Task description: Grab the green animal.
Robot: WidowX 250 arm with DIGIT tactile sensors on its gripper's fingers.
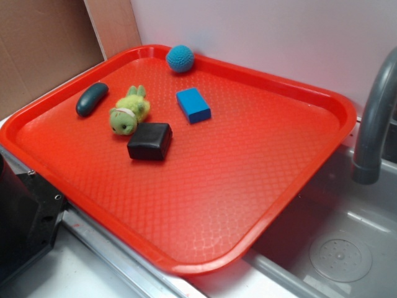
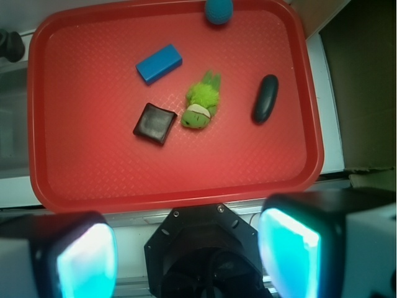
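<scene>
A fuzzy green animal (image 1: 128,112) lies on its side in the upper left part of a red tray (image 1: 260,186), its round head and pale neck band turned toward the lower left of the exterior frame. A black block (image 1: 149,141) sits just beside its head, at lower right. A blue block (image 1: 193,105) lies near, to the right, and a dark teal oblong (image 1: 92,99) lies near, to the left. A blue ball (image 1: 180,58) rests at the tray's far rim, against the white wall (image 1: 267,37). A grey faucet (image 1: 375,118) rises at the right edge over a sink (image 1: 335,248). In the wrist view the animal (image 2: 201,107) lies near the frame's centre; the gripper (image 2: 189,248) hangs high above the tray's near rim, fingers (image 2: 87,261) spread wide apart, holding nothing.
</scene>
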